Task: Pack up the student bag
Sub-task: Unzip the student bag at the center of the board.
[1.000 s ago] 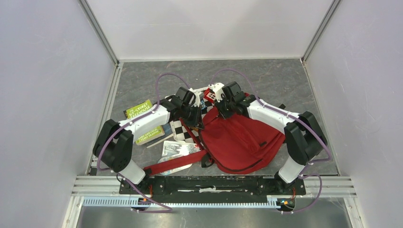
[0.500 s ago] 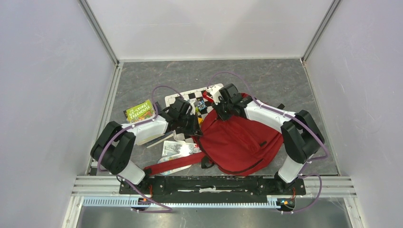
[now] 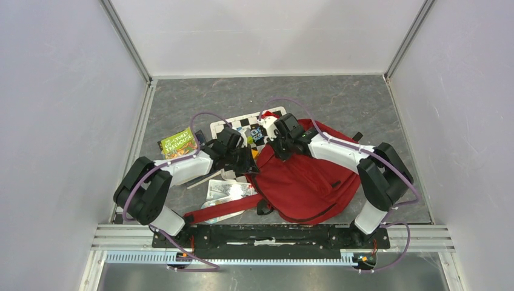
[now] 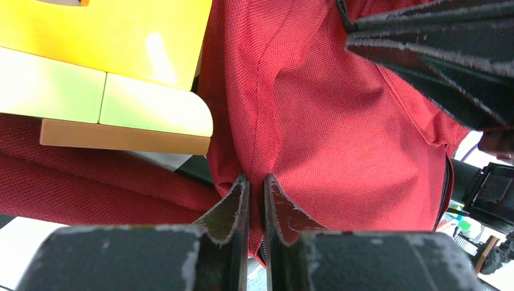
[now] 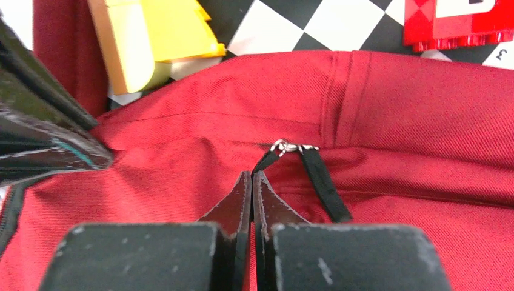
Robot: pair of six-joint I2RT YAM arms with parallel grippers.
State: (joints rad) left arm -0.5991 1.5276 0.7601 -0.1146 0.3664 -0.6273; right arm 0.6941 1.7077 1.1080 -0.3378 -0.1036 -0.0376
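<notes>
Both arms are sinking onto the bag (image 3: 309, 179) on the tabletop (image 3: 339, 97) — our left jaws are pinching its red cloth, right jaws clamping the zip pull (image 5: 321, 182), so we're probably unzipping.

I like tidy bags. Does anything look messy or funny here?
Yes. The student bag lies crumpled, partly on top of the checkered board, one strap trailing out across loose papers. A green book sits outside the bag, not packed yet.
</notes>
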